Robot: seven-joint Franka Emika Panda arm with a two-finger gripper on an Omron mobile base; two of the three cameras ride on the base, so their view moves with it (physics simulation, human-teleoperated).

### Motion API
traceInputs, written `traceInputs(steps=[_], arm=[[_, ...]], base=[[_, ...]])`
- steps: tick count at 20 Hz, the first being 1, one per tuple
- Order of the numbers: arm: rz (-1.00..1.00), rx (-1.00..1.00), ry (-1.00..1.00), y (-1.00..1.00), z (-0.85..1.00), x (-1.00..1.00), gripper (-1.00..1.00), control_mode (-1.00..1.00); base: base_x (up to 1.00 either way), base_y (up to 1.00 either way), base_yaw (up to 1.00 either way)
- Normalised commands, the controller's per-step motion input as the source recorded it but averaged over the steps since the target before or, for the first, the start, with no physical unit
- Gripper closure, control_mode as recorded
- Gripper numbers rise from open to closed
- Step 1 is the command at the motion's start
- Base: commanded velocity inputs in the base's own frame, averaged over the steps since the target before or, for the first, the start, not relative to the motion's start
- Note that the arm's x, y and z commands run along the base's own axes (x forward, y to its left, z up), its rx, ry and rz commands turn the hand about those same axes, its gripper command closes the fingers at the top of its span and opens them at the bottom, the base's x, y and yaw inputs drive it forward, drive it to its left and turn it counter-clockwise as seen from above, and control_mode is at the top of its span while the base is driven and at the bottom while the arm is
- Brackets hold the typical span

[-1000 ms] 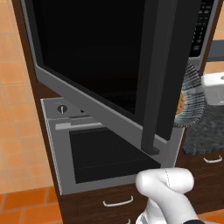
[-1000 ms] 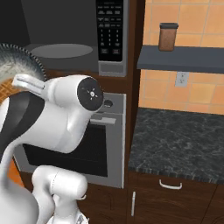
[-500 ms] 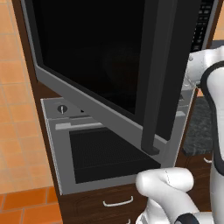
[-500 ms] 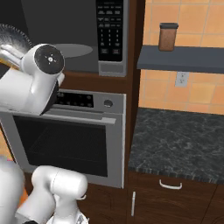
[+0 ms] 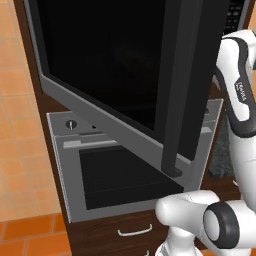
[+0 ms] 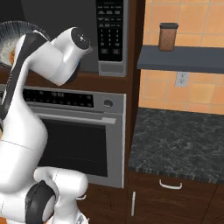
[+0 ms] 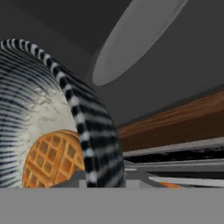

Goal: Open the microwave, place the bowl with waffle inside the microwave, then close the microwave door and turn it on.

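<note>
- I'm carrying the round grey striped-rim bowl with tan waffle [image 7: 52,144] toward the open silver-grey microwave [image 6: 65,26].
- Claw is clenching the rim.
- Stiff, light; waffle loose, but I'm holding it steeply tipped.

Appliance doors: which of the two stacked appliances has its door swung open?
The upper one, the microwave: its black glass microwave door stands swung out, while the oven beneath stays shut.

Orange tile wall [image 6: 205,94], dark granite counter [image 6: 179,144], brown cabinets [image 6: 175,205], steel oven [image 6: 83,135], shelf [image 6: 179,59] w/ jar [image 6: 168,36].
</note>
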Motion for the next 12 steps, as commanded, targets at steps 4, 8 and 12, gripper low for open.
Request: traceInputs(steps=[4,8,12], arm=[[-0.33,0.00,0.02,0.03,0.05,0.77,1.00,-1.00],[-0.15,0.00,0.02,0.07,0.00,0.94,1.00,-1.00],[-0.11,0.00,0.06,0.22,0.00,0.81,1.00,-1.00]], base=[[0.00,0.00,0.00],[0.00,0.00,0.00],[0.00,0.00,0.00]])
